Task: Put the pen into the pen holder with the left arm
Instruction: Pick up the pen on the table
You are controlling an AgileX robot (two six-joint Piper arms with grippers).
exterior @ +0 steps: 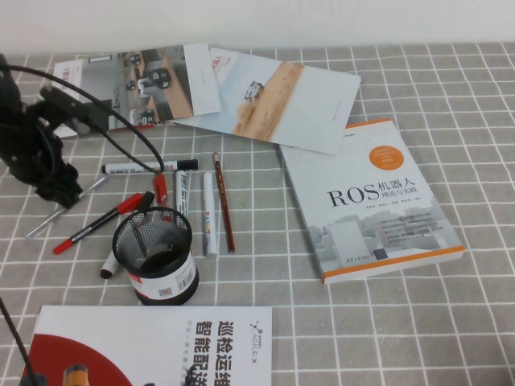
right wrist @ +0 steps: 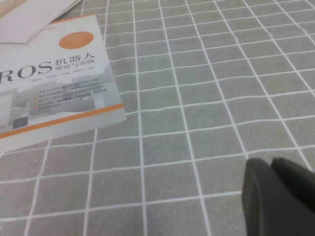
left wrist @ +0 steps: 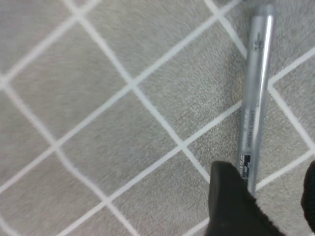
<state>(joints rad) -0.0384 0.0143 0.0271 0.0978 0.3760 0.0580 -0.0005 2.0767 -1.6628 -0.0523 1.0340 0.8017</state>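
— Where is the pen and how does it lie?

— Flat on the grey checked tablecloth, at the far left of the high view. Its long axis runs on a diagonal: one end toward the near left edge of the table, the other toward the far right, in the direction of the white marker. In the left wrist view the silver barrel shows small printed lettering along its side.

— And the left gripper?

— Down right over the pen's middle. In the left wrist view two black fingers stand spread, one on each side of the barrel, which passes between them; I cannot tell whether either touches it.

— The pen holder?

— Upright, near the pen on the robot's right, with the red-capped black pen lying between them. More markers and a brown pencil lie just behind and beside the cup.

— Anything further out?

— A ROS book to the right, leaflets at the back, a red-and-white brochure at the front.

— The right gripper?

— Above bare cloth near that book; its dark fingers look pressed together.
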